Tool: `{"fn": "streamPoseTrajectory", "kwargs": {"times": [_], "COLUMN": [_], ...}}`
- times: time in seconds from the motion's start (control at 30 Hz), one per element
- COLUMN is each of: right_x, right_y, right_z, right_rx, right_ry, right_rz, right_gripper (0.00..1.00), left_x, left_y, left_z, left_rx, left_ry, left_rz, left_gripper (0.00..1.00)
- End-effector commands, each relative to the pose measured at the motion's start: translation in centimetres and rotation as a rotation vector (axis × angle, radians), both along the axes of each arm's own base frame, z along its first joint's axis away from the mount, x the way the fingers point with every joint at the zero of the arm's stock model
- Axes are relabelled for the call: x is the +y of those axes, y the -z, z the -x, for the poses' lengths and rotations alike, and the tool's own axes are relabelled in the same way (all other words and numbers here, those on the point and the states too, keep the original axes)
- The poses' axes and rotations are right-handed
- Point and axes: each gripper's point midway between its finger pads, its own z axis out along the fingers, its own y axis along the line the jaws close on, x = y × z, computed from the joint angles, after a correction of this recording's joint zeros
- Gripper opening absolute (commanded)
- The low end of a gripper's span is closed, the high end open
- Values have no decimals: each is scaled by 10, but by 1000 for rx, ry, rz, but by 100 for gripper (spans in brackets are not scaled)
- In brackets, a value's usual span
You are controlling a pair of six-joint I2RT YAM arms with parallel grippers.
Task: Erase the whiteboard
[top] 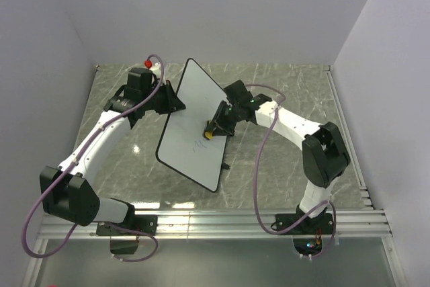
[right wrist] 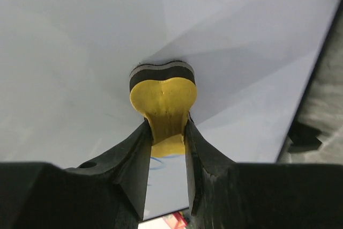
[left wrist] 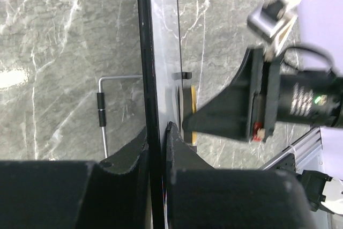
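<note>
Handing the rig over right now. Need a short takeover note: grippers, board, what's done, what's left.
Grippers: the left gripper is shut on the edge of the whiteboard and holds it tilted. The right gripper is shut on the yellow eraser, whose pad is pressed to the board face.
Done: most of the face looks clean.
Left: a blue scribble just below the eraser is not yet wiped. Probably wipe that next, then put both down.
</note>
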Motion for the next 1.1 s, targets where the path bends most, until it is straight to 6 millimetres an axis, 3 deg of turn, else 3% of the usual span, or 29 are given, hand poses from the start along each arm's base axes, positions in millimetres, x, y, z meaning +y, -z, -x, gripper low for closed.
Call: {"fn": "streamPoseTrajectory", "kwargs": {"times": [0.0,0.17,0.23,0.33,0.4,0.47,0.5,0.6,0.73,0.93,0.97,1.03,1.07], "right_x": [20,27,39,66,87,102,112,126,124,94,84,75,64], "right_y": [24,17,11,-17,-50,-64,-86,-102,-92,-42,-22,-11,7], "right_z": [47,69,79,87,85,94,93,105,115,122,126,121,123], "right_rx": [48,38,44,39,0,1,-28,-31,-24,6,36,42,67], "right_ry": [-90,-114,-129,-152,-168,-190,-200,-220,-223,-179,-169,-137,-123], "right_rz": [7,13,-2,-75,-132,-144,-179,-197,-164,-71,-37,-41,-10], "right_gripper": [0,0,0,0,0,0,0,0,0,0,0,0,0], "left_x": [-23,-22,-22,-22,-22,-21,-21,-21,-21,-18,-19,-19,-19], "left_y": [2,5,5,6,9,9,10,9,11,13,12,12,10], "left_z": [24,26,27,28,28,28,27,27,28,31,31,32,31], "left_rx": [-40,-38,-42,-39,-34,-32,-31,-30,-21,-8,-8,-1,-4], "left_ry": [189,177,172,164,157,151,152,151,149,143,143,146,144], "left_rz": [-57,-54,-52,-48,-54,-55,-56,-58,-58,-67,-67,-67,-67], "left_gripper": [0,0,0,0,0,0,0,0,0,0,0,0,0]}}
